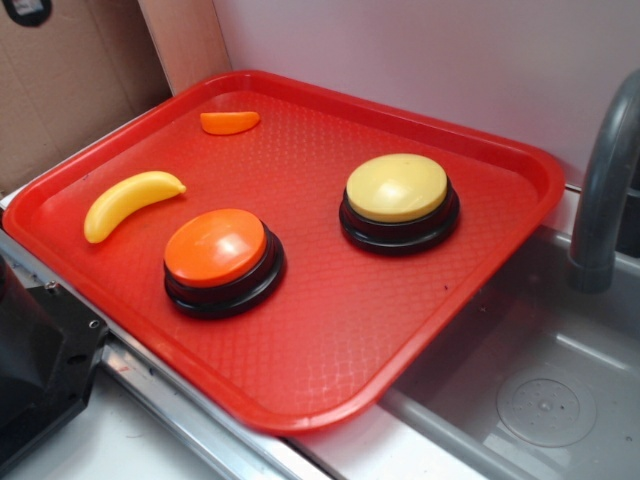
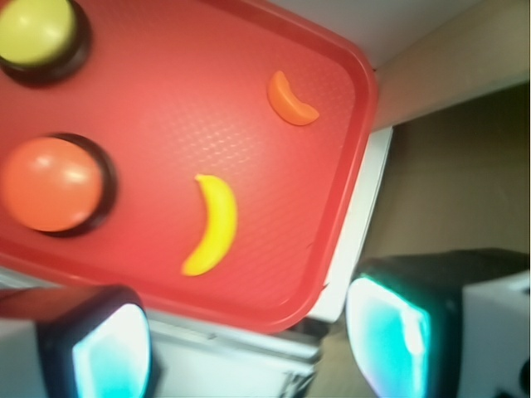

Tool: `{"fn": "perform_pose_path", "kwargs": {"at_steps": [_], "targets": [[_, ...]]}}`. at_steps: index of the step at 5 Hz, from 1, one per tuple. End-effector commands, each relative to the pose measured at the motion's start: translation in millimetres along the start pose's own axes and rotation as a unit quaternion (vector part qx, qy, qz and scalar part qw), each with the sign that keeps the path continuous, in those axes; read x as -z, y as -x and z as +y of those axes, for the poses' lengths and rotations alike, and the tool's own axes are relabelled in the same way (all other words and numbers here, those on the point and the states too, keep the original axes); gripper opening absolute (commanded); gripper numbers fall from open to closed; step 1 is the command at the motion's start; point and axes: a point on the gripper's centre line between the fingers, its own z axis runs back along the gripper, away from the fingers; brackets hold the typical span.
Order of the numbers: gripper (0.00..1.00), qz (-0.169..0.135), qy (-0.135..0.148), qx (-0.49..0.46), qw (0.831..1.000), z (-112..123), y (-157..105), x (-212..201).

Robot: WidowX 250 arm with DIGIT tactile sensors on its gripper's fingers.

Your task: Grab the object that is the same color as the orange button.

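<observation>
A red tray point(image 1: 300, 370) lies on the surface beside a grey sink point(image 1: 540, 400), with a grey faucet point(image 1: 605, 180) rising at the right edge of the exterior view. The orange wedge point(image 1: 229, 122) lies flat near the tray's far left corner, close to the rim and touching nothing else. In the wrist view the wedge point(image 2: 290, 100) shows as a small crescent near the tray's point(image 2: 348, 166) rounded corner. A yellow banana point(image 1: 130, 202) lies nearer the left rim, apart from the wedge; in the wrist view the banana point(image 2: 212, 225) sits between the wedge and the tray's lower edge. The orange button point(image 1: 215, 248), a dome on a black base, stands near the middle of the tray, just beside the banana but not touching it. The yellow button point(image 1: 397, 188), of the same shape, stands to its right and farther back, well apart from it. Both appear at the left of the wrist view, the orange button point(image 2: 50, 184) below the yellow button point(image 2: 35, 29). The end effector point(image 2: 249, 340) hangs off the tray's edge, its two fingers point(image 2: 386, 336) spread wide apart with nothing between them, well apart from the wedge. Cardboard point(image 1: 70, 70) stands behind the tray at upper left.
</observation>
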Motion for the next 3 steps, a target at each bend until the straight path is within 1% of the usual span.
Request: {"fn": "perform_pose_path", "kwargs": {"at_steps": [1, 2, 3], "targets": [[1.0, -0.022, -0.018, 0.118, 0.993, 13.9, -48.9, 64.3], [1.0, -0.017, -0.025, 0.129, 0.991, 20.6, -69.0, 86.0], [1.0, -0.011, -0.029, 0.139, 0.99, 37.2, -89.9, 106.1]]}}
